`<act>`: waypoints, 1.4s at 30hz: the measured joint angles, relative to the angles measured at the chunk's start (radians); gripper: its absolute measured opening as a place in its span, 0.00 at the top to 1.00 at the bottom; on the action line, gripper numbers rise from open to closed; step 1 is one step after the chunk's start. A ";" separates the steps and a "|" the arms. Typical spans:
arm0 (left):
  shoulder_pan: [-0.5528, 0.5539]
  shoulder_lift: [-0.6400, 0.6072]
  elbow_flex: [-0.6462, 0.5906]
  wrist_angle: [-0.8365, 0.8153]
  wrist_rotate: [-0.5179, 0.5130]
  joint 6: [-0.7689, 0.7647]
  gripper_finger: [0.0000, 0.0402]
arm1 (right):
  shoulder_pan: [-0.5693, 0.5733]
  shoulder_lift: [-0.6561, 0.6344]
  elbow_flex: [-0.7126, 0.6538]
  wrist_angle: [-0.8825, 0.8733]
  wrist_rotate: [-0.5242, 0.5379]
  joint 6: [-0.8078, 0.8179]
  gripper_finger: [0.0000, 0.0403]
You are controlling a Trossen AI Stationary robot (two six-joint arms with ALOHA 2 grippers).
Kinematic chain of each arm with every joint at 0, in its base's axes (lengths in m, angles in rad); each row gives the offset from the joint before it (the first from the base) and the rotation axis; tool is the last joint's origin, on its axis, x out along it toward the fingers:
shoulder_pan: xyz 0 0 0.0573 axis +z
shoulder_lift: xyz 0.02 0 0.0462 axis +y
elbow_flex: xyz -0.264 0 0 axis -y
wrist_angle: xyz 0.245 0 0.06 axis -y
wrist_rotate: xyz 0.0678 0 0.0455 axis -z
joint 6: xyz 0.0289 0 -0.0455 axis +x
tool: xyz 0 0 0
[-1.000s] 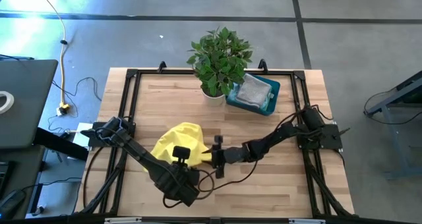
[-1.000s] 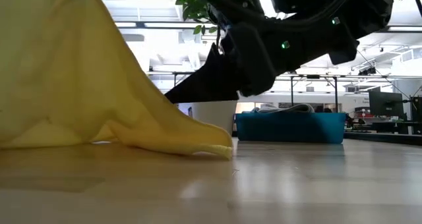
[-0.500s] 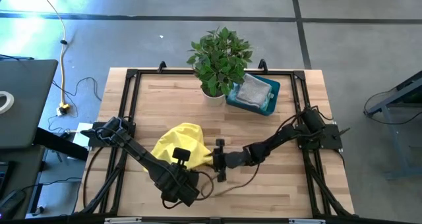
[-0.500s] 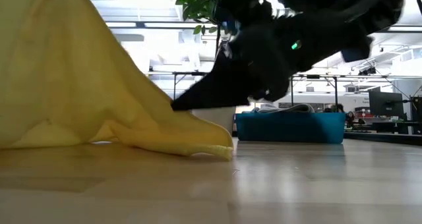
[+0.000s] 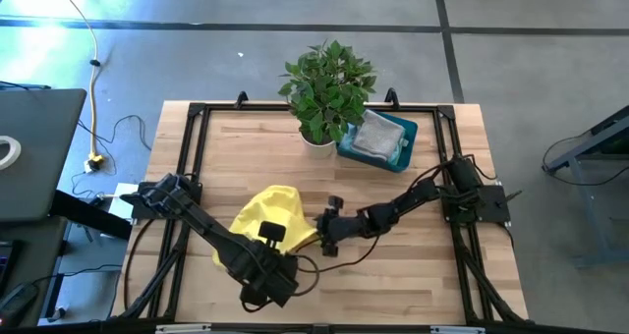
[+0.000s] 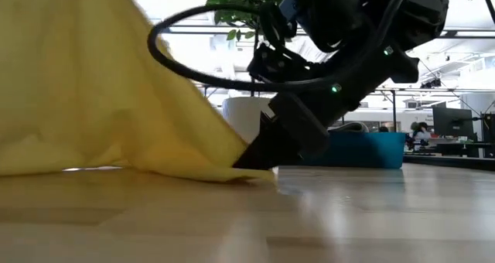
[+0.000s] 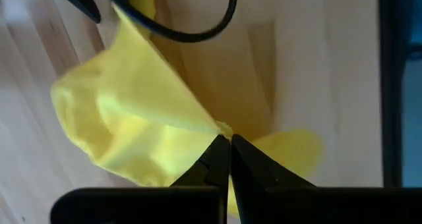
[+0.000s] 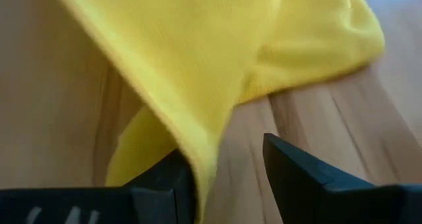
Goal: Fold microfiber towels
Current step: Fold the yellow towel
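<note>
The yellow towel [image 5: 267,219], left of centre in the high view, is soft matt cloth with a fine knit-like weave and a stitched hem, draping in loose folds. The table [image 5: 393,275] beneath is pale wood in lengthwise planks, smooth with a slight sheen that mirrors the light in the low view. Its frame [image 5: 201,113] looks like matt black metal. At upper right, the bin [image 5: 406,138] is smooth teal plastic holding a grey cloth [image 5: 378,136].
</note>
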 joint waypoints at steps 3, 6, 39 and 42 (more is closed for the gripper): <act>0.000 -0.015 0.037 -0.001 -0.018 -0.005 1.00 | 0.006 0.000 0.000 0.003 0.001 0.017 0.62; 0.003 -0.037 0.038 -0.003 -0.021 -0.023 1.00 | 0.013 0.000 0.000 0.013 0.005 0.022 0.65; 0.065 -0.090 0.036 -0.003 -0.647 0.410 1.00 | 0.125 -0.635 0.000 -0.623 0.447 -0.085 1.00; 0.087 -0.110 0.030 0.000 -0.657 0.379 1.00 | 0.121 -0.652 0.000 -0.674 0.443 -0.046 1.00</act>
